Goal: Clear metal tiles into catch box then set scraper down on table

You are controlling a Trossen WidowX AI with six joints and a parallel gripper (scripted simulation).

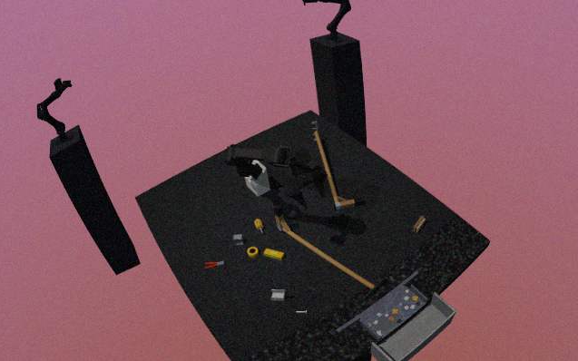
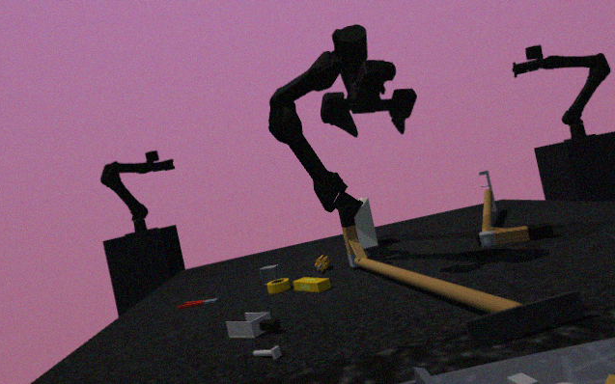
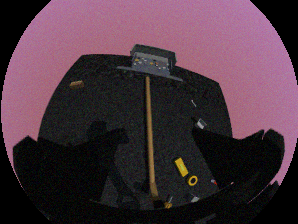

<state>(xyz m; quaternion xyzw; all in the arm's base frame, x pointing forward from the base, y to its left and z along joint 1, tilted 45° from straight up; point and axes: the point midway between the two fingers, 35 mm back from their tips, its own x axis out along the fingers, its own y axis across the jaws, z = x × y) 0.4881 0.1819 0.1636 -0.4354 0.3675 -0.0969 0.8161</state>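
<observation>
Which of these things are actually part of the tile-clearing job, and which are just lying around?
Part of the job:
- long scraper
- small tiles
- bench plate
- catch box
- gripper

Just lying about:
- yellow tape roll
- yellow box
- red-handled pliers
- hooked wooden stick

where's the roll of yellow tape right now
The yellow tape roll lies on the table, left of centre in the top view, right beside the yellow block, between it and the red-handled pliers.
</observation>
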